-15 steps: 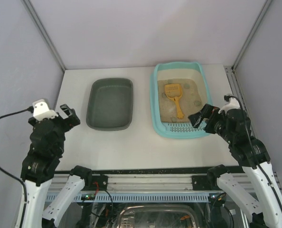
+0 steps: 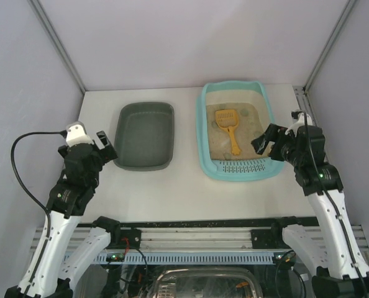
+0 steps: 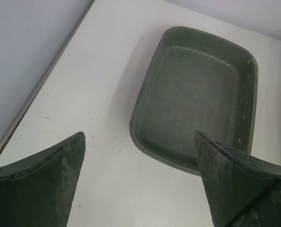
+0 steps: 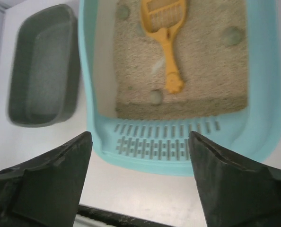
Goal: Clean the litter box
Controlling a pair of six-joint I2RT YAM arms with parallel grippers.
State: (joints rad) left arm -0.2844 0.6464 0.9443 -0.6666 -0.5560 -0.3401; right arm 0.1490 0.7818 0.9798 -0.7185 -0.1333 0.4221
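The light-teal litter box [image 2: 204, 133] stands at the back right with beige litter and a perforated strip [image 4: 166, 144] at its near end. An orange scoop [image 2: 229, 128] lies flat on the litter, and it also shows in the right wrist view [image 4: 167, 45]. Several grey-green clumps [image 4: 232, 36] sit in the litter. My right gripper [image 2: 265, 140] is open and empty over the box's near right corner; in its wrist view [image 4: 139, 135] the strip lies between its fingers. My left gripper [image 2: 104, 146] is open and empty, left of the box.
A dark grey-green tub [image 2: 145, 135] stands left of the litter box; it shows empty in the left wrist view [image 3: 197, 94], just beyond my left gripper [image 3: 139, 137]. Grey walls close in the white table [image 2: 172, 189] on three sides.
My left arm has swung right and forward, bringing its gripper close to the tub's left edge. My right gripper has moved a little farther back along the litter box's right side.
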